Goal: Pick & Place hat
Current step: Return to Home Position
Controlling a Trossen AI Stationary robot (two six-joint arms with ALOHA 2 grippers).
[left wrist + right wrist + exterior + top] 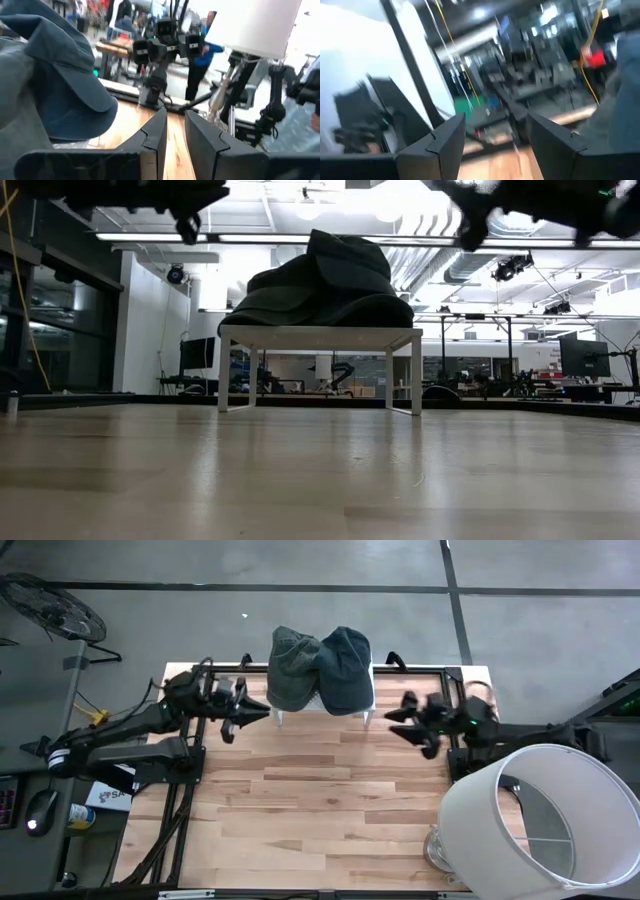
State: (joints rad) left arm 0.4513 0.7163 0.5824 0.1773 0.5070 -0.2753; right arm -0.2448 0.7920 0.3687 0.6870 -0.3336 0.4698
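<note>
Hats, two of them, lie side by side on a small white stand point(372, 690): green hat point(292, 665) just beside the narrowly parted, empty left gripper point(250, 712), blue hat point(346, 668) near the open, empty right gripper point(400, 720). Both brims point toward the table's near edge.

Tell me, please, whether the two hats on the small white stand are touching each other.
Touching. In the high view the green hat and the blue hat overlap with no gap on the white stand.
</note>
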